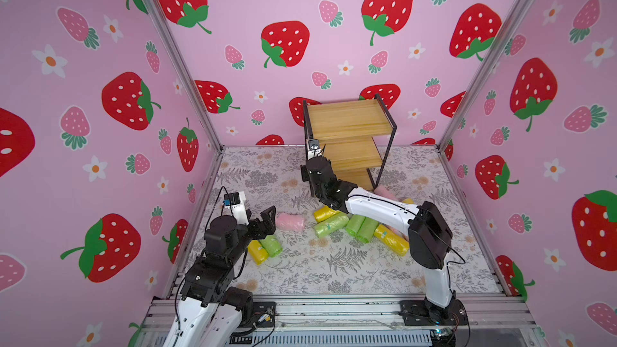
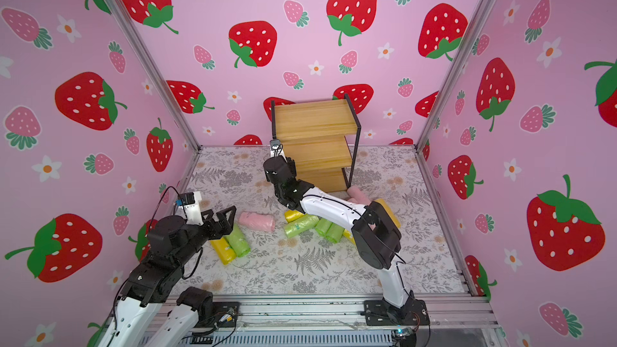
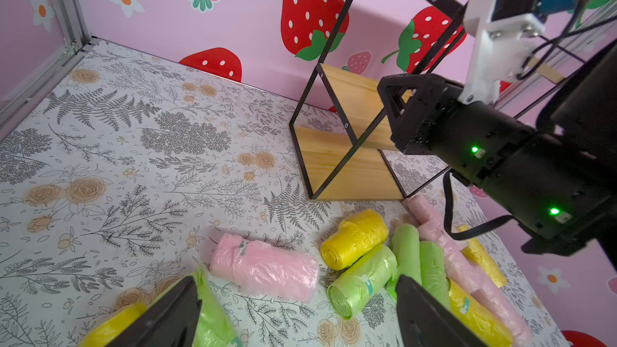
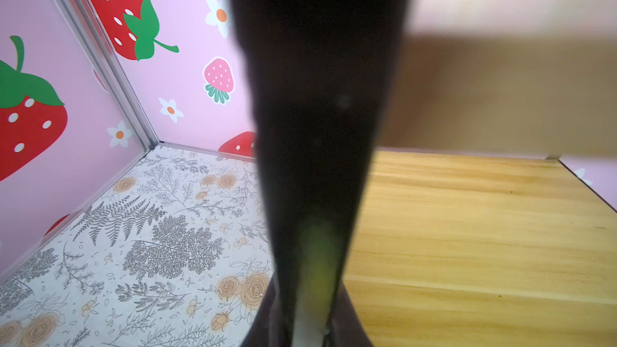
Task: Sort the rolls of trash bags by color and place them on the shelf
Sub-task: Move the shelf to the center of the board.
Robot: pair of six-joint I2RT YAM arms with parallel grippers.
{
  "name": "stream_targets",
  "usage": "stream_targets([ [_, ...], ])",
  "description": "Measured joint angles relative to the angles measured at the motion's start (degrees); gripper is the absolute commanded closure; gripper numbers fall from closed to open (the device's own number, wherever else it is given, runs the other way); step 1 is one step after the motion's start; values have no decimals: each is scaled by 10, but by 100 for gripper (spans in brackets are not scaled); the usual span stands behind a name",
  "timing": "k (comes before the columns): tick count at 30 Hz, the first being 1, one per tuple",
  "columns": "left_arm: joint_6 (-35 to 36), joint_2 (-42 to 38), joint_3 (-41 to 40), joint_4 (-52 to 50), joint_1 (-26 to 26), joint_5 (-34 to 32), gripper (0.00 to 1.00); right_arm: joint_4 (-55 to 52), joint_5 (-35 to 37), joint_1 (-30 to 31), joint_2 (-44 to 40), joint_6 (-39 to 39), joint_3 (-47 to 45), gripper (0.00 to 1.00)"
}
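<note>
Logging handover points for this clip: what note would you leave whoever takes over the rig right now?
Left gripper: open, hovering by the lone pink roll.
Right gripper: shut at a post of the shelf; whether it grips it is unclear.
Yellow roll and green roll beside the left gripper; the pile in front of the shelf.
Done: no roll seen on the shelf.
Left: all sorting and shelving.

Left tool, jaws wide apart and gripping nothing, hangs over the floral worktop. A pale pink roll lies alone just past its fingertips; a light green roll and a yellow roll lie by one finger. Right arm reaches to the black-framed wooden shelf, a mixed heap of rolls lying near its foot.
</note>
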Motion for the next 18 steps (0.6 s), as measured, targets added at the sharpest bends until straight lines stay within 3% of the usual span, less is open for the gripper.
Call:
stream_targets([
  [3, -2, -5, 0, -4, 0, -5, 0, -23, 12, 3, 23, 7, 40, 97],
  [4, -2, -5, 0, -5, 0, -7, 1, -31, 14, 3, 30, 9, 53, 88],
  [7, -3, -7, 0, -11, -1, -12, 0, -58, 9, 5, 40, 16, 80, 36],
  [9, -4, -7, 0, -17, -1, -14, 0, -75, 4, 9, 39, 16, 92, 22],
  [13, -12, -9, 0, -21, -1, -26, 0, -108, -9, 13, 22, 36, 74, 18],
  [18, -27, -10, 0, -30, -3, -53, 0, -172, -44, 13, -65, 114, -42, 18],
])
